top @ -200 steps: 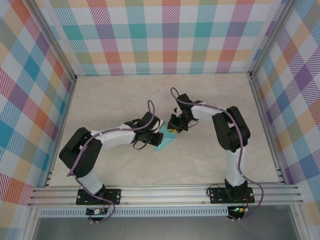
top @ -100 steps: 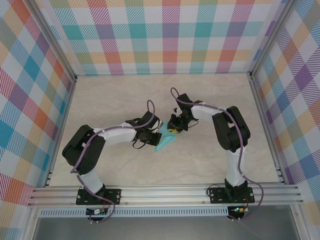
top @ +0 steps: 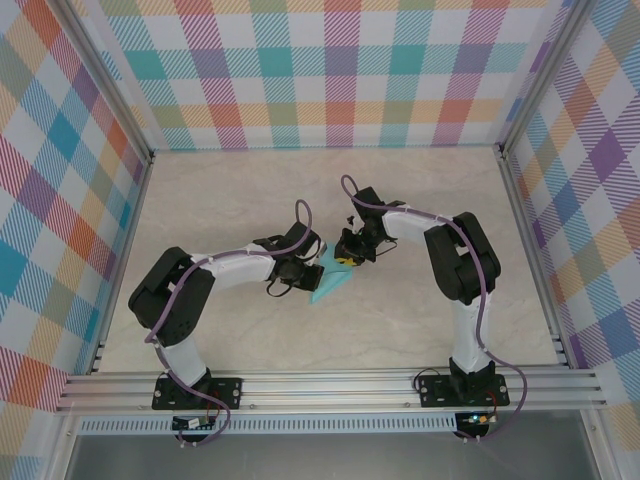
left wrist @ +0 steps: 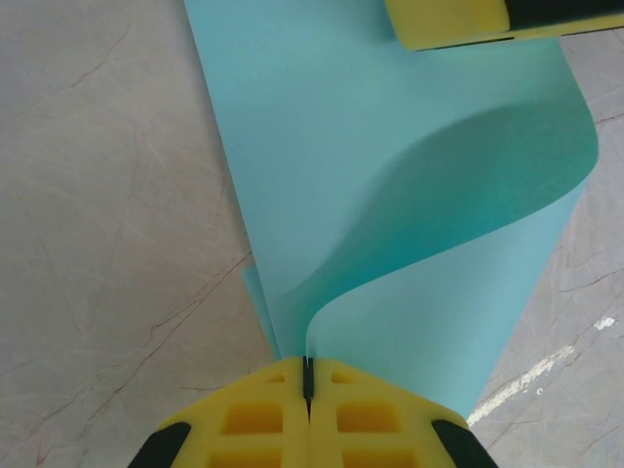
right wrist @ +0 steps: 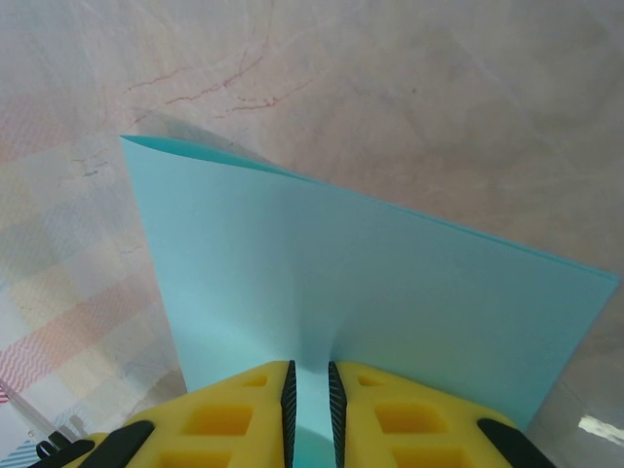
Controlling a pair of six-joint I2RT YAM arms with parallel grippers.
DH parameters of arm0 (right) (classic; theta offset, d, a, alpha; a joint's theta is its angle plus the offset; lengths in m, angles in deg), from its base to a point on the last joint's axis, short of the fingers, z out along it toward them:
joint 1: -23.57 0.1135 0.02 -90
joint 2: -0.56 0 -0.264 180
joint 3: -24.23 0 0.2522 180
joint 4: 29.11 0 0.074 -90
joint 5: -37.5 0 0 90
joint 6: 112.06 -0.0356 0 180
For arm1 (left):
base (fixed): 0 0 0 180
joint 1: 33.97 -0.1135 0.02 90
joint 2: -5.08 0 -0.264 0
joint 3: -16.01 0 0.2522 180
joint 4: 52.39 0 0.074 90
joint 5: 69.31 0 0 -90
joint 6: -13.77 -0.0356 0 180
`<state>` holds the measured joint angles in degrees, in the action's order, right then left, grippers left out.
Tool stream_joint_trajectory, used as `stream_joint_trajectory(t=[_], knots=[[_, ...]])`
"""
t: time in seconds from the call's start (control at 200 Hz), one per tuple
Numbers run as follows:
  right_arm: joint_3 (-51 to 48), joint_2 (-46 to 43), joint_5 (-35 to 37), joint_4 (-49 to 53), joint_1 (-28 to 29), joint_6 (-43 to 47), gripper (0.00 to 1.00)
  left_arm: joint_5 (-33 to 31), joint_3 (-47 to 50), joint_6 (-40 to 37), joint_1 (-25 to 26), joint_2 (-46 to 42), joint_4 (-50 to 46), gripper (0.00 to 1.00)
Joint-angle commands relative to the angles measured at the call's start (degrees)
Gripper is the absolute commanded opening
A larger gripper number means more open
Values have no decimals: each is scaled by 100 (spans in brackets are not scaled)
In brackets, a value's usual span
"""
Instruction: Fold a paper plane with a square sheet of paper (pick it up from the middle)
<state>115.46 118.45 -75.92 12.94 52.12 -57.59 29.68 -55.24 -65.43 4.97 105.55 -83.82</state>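
Note:
The turquoise square sheet of paper lies folded in the middle of the table between both grippers. My left gripper is shut on one edge of the sheet, and that flap is lifted and curls up from the layer lying flat. In the left wrist view the jaws meet on the thin edge. My right gripper stands on the far end of the sheet. Its jaws are a narrow gap apart, tips down on the paper. One of its yellow fingers shows pressing on the sheet.
The marbled beige table is bare around the paper. Checked walls and aluminium rails close the workspace on all sides.
The left arm's elbow has shifted a little to the right. Both grippers and the paper have stayed almost where they were.

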Motion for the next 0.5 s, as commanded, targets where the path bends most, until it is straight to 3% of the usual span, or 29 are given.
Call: stream_joint_trajectory(t=[0.0, 0.495], knots=[[-113, 33, 92, 93, 27, -67, 20, 76, -123, -119, -108, 42, 42, 0], [-159, 33, 118, 45, 27, -106, 20, 84, -166, -239, -106, -45, 106, 1]])
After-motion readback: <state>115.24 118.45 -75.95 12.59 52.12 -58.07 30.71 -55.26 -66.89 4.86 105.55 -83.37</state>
